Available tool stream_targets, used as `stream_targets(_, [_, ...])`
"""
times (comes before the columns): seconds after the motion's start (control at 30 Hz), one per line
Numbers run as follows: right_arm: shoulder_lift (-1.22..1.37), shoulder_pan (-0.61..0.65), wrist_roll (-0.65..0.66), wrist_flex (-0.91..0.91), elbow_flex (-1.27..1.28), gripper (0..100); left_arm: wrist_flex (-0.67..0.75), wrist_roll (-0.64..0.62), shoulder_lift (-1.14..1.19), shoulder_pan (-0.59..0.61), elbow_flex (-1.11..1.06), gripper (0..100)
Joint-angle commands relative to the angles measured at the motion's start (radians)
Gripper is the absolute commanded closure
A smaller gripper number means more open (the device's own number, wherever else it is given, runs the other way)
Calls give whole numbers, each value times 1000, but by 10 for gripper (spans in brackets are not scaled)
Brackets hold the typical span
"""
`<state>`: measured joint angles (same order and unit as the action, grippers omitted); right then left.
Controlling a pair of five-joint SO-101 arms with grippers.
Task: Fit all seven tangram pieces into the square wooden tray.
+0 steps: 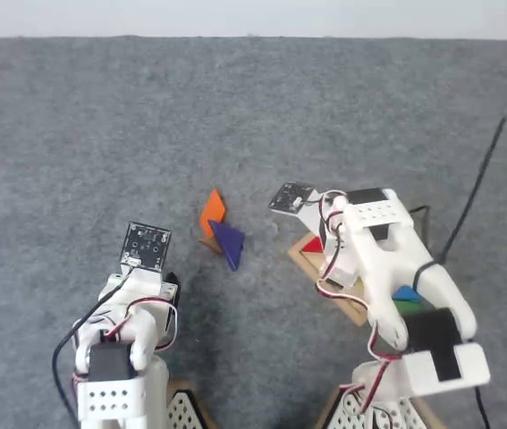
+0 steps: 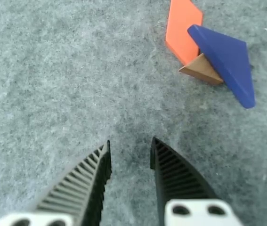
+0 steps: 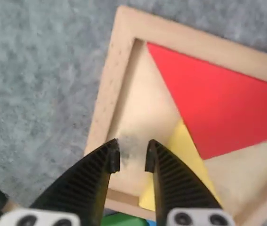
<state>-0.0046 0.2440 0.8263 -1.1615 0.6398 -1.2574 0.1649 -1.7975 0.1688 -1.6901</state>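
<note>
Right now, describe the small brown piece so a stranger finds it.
Left of the square wooden tray, three loose pieces cluster on grey felt. The brown wooden triangle is smallest, tucked under the dark blue triangle beside the orange parallelogram.

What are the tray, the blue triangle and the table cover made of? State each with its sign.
Tray: seemingly bare light wood, matt; pale speckled rim.
Blue triangle: probably painted wood, smooth; even colour, thick edge.
Table cover: grey felt or carpet; fuzzy nap.

Mid-frame, a large triangle [image 1: 228, 242] lies on a parallelogram [image 1: 212, 211] and a small triangle [image 1: 208, 243]. Right of them, the tray [image 1: 304, 260] holds other pieces [image 1: 313, 244].
</note>
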Motion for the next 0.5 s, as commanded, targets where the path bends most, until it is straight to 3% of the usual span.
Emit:
stream_targets(0.0, [97, -8, 46, 61, -25, 900, -3, 12, -15, 5, 7, 867])
stream_targets(0.2, [170, -62, 68, 45, -100, 900, -3, 12, -15, 5, 7, 867])
stream_targets(0.47, [36, -18, 94, -44, -84, 899, -3, 12, -15, 5, 7, 867])
